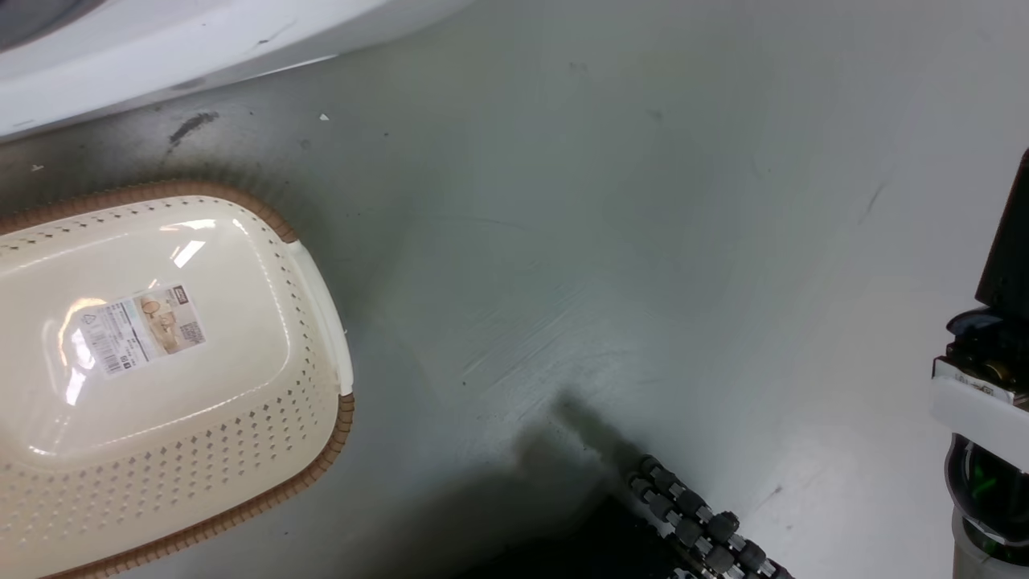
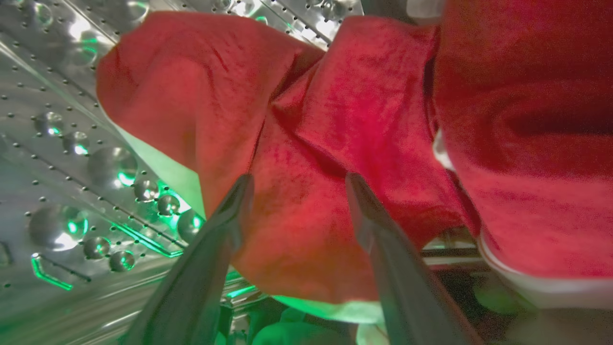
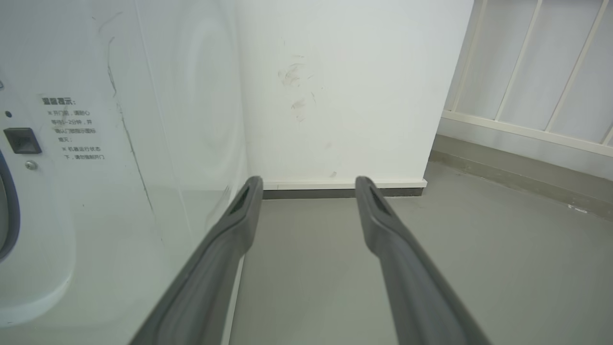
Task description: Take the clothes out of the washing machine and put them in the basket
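Clothes (image 2: 335, 120) lie bunched in the steel drum (image 2: 62, 158), where the left end effector (image 2: 297, 179) is released, fingers spread, with red fabric just past the tips. The right end effector (image 3: 309, 179) is also released and empty, pointing at the wall (image 3: 335, 96) beside the washer (image 3: 48, 215). The basket (image 1: 265, 434) sits on the floor (image 1: 643, 241) near the washer's base, with a label (image 1: 141, 330) on its bottom.

The right gripper (image 3: 308, 184) has its two grey fingers spread apart above the grey floor (image 3: 479, 249), pointing toward a scuffed white wall (image 3: 345, 96) with a low skirting board (image 3: 345, 184). Close on the left stands the white washing machine (image 3: 119, 191), with a printed notice (image 3: 74, 127), a small dark square fitting (image 3: 21, 140) and a sliver of grey door rim (image 3: 9, 215). Far right runs a cream railing (image 3: 536, 96).
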